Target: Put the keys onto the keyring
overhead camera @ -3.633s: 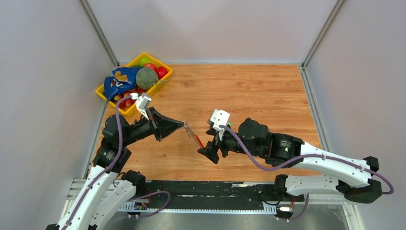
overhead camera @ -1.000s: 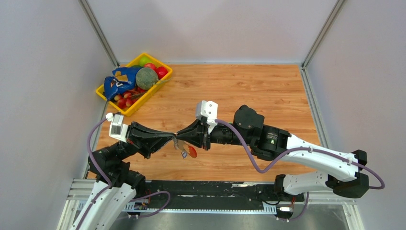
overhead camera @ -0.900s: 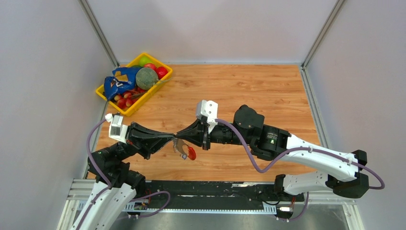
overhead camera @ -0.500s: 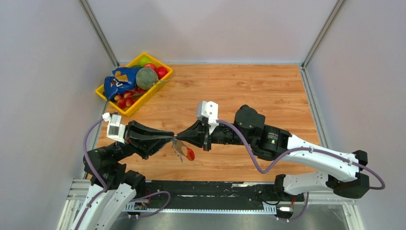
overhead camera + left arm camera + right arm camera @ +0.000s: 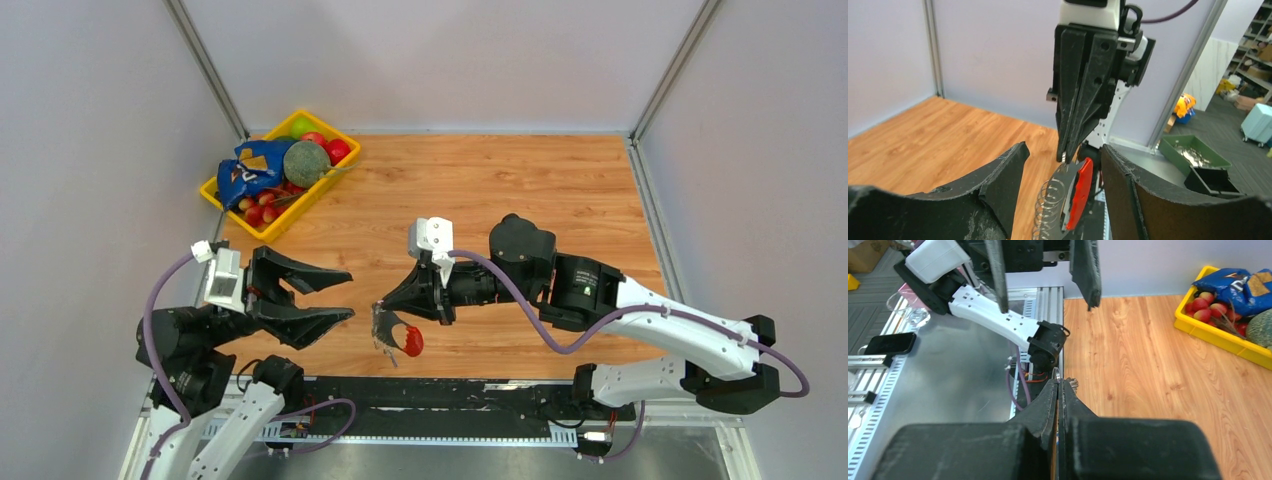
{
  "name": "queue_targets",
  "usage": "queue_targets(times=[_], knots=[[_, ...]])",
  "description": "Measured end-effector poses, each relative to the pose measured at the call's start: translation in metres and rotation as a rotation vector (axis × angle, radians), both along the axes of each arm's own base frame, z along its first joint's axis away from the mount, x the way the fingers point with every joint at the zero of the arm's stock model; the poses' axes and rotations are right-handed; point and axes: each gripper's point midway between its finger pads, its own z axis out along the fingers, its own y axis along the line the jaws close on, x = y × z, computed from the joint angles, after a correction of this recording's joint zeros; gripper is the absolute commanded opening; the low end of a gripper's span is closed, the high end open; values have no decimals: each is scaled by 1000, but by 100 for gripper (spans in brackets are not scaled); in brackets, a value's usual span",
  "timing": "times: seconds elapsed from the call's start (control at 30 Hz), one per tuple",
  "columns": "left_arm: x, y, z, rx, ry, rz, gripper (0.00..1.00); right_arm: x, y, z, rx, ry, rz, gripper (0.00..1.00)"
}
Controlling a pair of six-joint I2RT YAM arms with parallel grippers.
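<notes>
The keyring point(image 5: 398, 336), a red curved piece joined to a silvery coil, hangs in the air over the near part of the wooden table. My right gripper point(image 5: 381, 304) is shut on its upper metal end. In the left wrist view the red piece point(image 5: 1079, 194) and coil point(image 5: 1049, 204) dangle under the right fingers point(image 5: 1079, 100). My left gripper point(image 5: 351, 294) stands open just left of the bunch, touching nothing. In the right wrist view a silvery loop point(image 5: 1055, 373) pokes out past the shut tips. The keys cannot be made out apart from the bunch.
A yellow bin point(image 5: 262, 232) at the back left holds small balls, a blue bag and a grey-green ball; it also appears as the yellow bin point(image 5: 1220, 337) in the right wrist view. Grey walls enclose the table. A metal rail point(image 5: 420, 400) runs along the near edge.
My left gripper has opened, let go of the keyring and drawn back to the left. The right gripper has shut and risen, with the keyring now hanging from it alone.
</notes>
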Motion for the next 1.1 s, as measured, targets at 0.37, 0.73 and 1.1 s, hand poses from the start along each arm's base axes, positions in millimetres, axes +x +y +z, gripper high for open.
queue_targets(times=[0.37, 0.73, 1.1], knots=[[4, -15, -40, 162, 131, -118, 58, -20, -1, -12, -99, 22, 125, 0], [-14, -16, -45, 200, 121, -221, 38, -18, 11, -14, -137, 11, 152, 0], [-17, -16, -54, 226, 145, -241, 32, -17, 14, -10, -138, 5, 150, 0]])
